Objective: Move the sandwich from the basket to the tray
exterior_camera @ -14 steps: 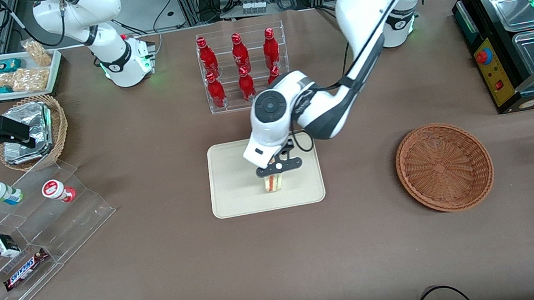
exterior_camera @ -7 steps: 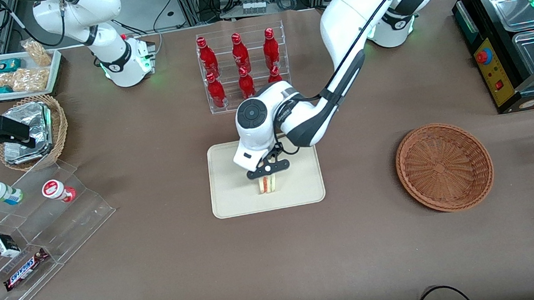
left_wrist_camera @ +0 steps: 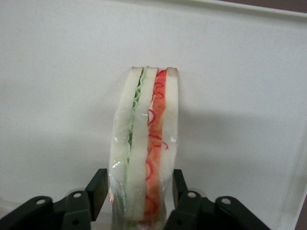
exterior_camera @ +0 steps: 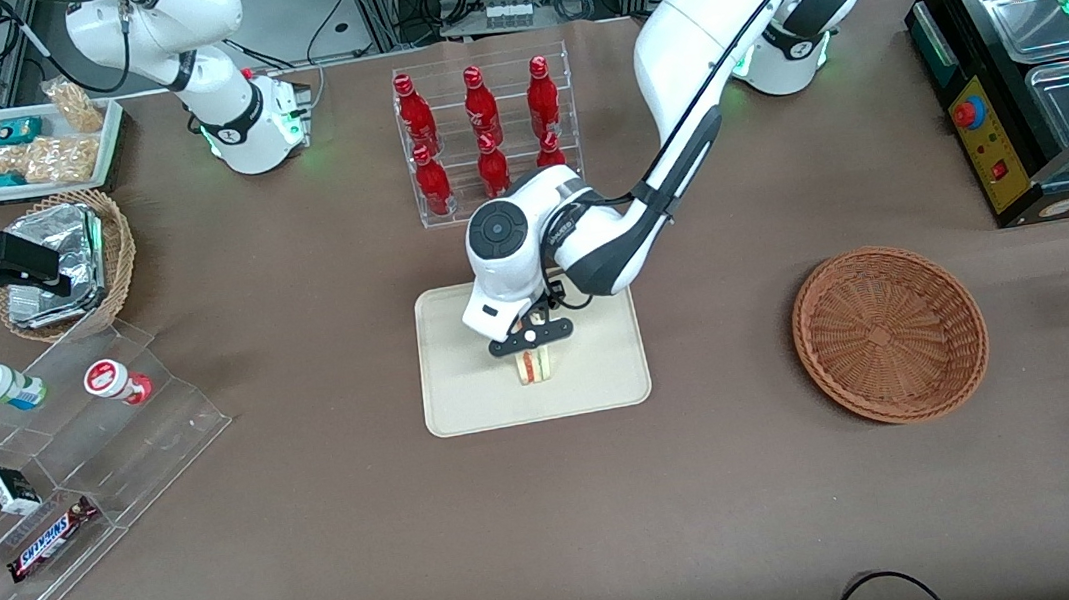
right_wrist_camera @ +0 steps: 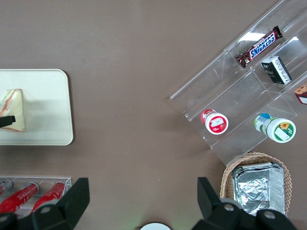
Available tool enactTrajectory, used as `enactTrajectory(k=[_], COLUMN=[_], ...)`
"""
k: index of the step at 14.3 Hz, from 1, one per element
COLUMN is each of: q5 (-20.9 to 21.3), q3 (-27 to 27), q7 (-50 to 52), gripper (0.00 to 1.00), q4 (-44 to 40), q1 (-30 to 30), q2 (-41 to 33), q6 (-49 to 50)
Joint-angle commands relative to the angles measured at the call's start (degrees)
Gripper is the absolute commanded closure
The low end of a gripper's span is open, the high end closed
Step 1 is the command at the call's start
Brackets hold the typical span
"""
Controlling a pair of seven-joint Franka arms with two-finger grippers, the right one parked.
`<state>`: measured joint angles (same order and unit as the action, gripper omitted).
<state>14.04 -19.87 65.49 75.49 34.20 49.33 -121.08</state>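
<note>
Gripper point(exterior_camera: 528, 345) fingers are opening around the sandwich point(exterior_camera: 534, 365) on edge, low over the middle of the tray point(exterior_camera: 465, 398). Placing is nearly done, I judge; next it should lift away gently. Toward the working arm's end, the basket point(exterior_camera: 889, 333) sits empty.

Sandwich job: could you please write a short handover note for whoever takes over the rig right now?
Gripper: over the tray, opening around the sandwich.
Sandwich: standing on edge, low over or on the tray's middle; contact cannot be told.
Basket: empty, toward the working arm's end of the table.
Done: sandwich out of the basket and carried to the tray.
Left: lift the arm away.
</note>
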Motion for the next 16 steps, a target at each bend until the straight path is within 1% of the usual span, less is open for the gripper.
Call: enactTrajectory(k=[1, 4, 5, 6, 7, 8, 12, 14, 16], q5=[0.9, 0.5, -0.4, -3.6, -6.5, -8.4, -16.8, -17.8, -17.9], q3=[0.9, 1.5, 2.5, 4.9, 8.3, 11.0, 21.5, 26.3, 30.1], q7=[1.2, 0.3, 1.7, 2.1, 1.0, -2.1, -20.7, -28.6, -36.4], gripper=[0.00, 0.00, 0.00, 0.00, 0.00, 0.00, 0.00, 0.00, 0.00], q4=[-0.5, 0.5, 1.8, 3.3, 5.4, 7.5, 18.3, 22.4, 22.8], q1=[0.6, 0.2, 0.2, 0.2, 0.2, 0.2, 0.2, 0.2, 0.2], q2=[-3.5, -8.2, -9.7, -12.0, -14.2, -16.5, -26.1, -30.8, -33.9], q6=[2.3, 10.6, 13.4, 16.0, 16.2, 16.2, 16.6, 17.6, 22.2])
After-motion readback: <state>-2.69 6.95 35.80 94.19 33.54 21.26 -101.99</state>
